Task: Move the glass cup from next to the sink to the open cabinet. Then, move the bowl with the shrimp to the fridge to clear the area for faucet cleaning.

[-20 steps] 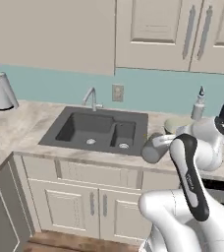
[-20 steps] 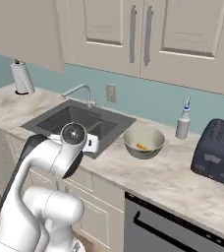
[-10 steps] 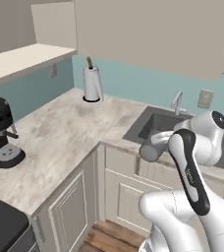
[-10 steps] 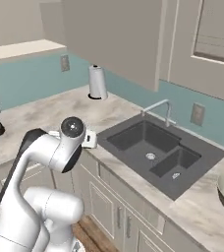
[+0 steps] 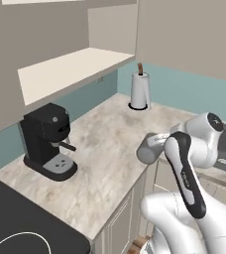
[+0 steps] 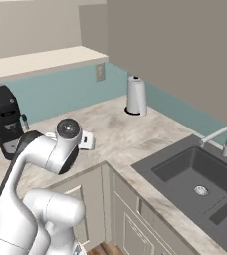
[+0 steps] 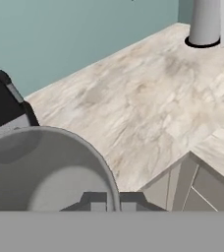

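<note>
My gripper (image 5: 154,145) is shut on the glass cup (image 5: 145,149), a grey tumbler held on its side above the counter's front edge. In the hand view the cup's round rim (image 7: 50,167) fills the lower left, with my gripper (image 7: 113,201) clamped on its wall. From the right base camera, my gripper (image 6: 87,140) sits behind the arm's wrist. The open cabinet's cream shelf board (image 5: 75,67) (image 6: 41,60) hangs above the counter. The sink (image 6: 200,174) and faucet (image 6: 220,135) lie to the right. The bowl with the shrimp and the fridge are out of view.
A black coffee machine (image 5: 48,141) (image 6: 6,119) stands under the shelf. A paper towel roll (image 5: 140,92) (image 6: 136,95) (image 7: 210,22) stands in the corner by the teal wall. A black stovetop (image 5: 16,223) lies at the lower left.
The base has driven and turned left, so the views swung from the sink and bowl to the corner counter with the coffee machine and open shelf. The gripper kept its hold on the cup.
</note>
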